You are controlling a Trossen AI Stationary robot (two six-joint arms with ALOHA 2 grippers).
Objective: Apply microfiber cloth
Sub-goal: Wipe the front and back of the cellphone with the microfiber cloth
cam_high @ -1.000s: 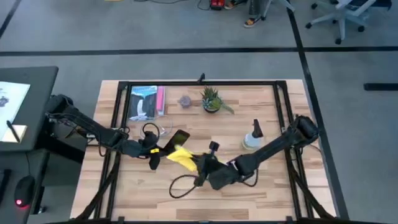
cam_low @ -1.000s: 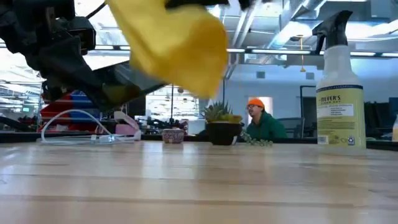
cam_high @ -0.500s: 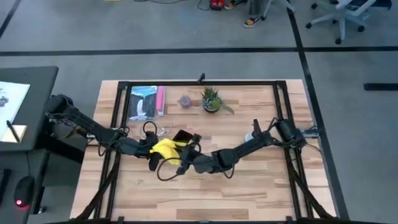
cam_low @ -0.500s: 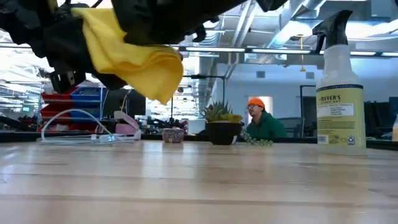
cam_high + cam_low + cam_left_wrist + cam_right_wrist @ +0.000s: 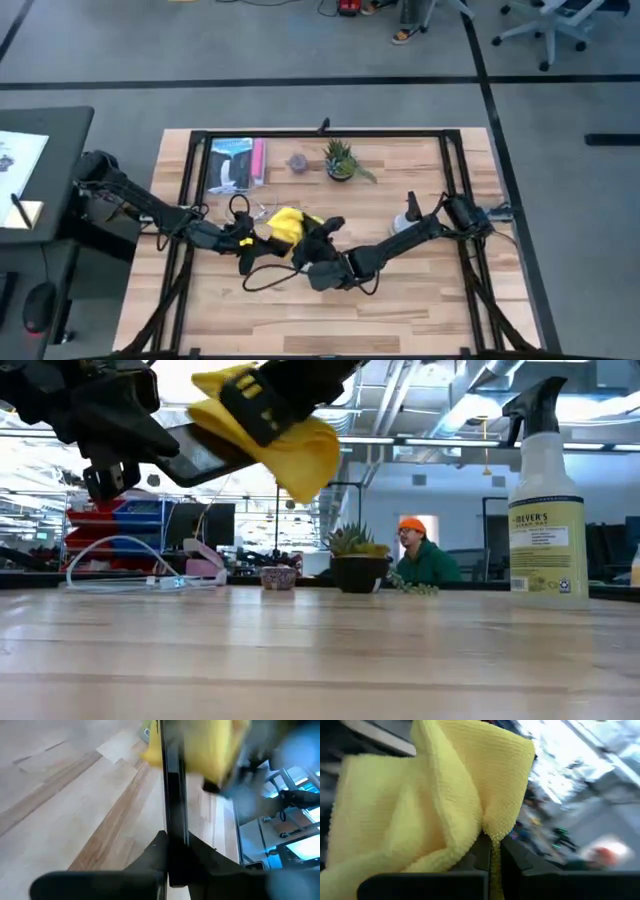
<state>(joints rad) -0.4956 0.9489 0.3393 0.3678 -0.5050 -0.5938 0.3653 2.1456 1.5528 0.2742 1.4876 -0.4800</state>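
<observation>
The bright yellow microfiber cloth is bunched over the upper face of a black smartphone, which is held tilted above the table's middle left. My left gripper comes from the table's left and is shut on the phone. My right gripper reaches in from the right and is shut on the cloth. In the left wrist view the phone shows edge-on, with the cloth against its far part. My left gripper pinches the smartphone's near end between its two fingers, one on each flat face. The phone is lifted clear of the table and sticks out tilted from the fingers toward the right. My right gripper pinches a gathered fold of the cloth between its two fingers, several layers together. The cloth spreads beyond the fingertips, slack, and lies against the phone's upper face, clear of the table.
A spray bottle stands right of centre. At the far edge are a potted plant, a small pot and a package. A black cable loops in the air from my right gripper. A person sits beyond the table.
My right gripper has carried the cloth toward the table's left and far edge, up to the phone. The cloth hung free a second ago and now lies bunched on the phone's upper face. My left gripper has kept the phone raised.
</observation>
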